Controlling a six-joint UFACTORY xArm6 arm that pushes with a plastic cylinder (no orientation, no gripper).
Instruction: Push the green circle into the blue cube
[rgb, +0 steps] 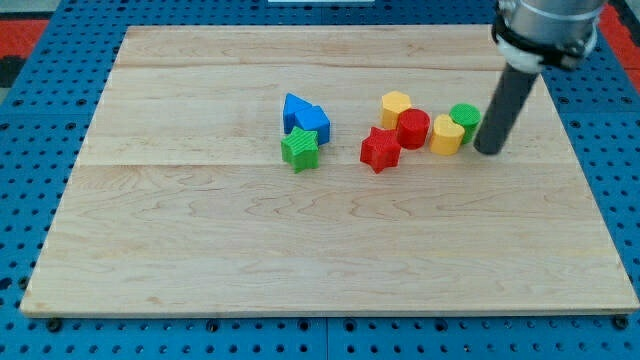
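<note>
The green circle (465, 119) sits at the view's right, touching a yellow block (447, 134) on its left. My tip (489, 150) stands just right of the green circle, close to it or touching. The blue cube (314, 122) is near the board's middle, with a blue triangular block (293, 108) against its left side and a green star (300, 150) just below it.
A red cylinder (412, 128), a yellow hexagon block (396, 106) and a red star (380, 149) lie between the green circle and the blue cube. The wooden board (200, 240) rests on a blue pegboard.
</note>
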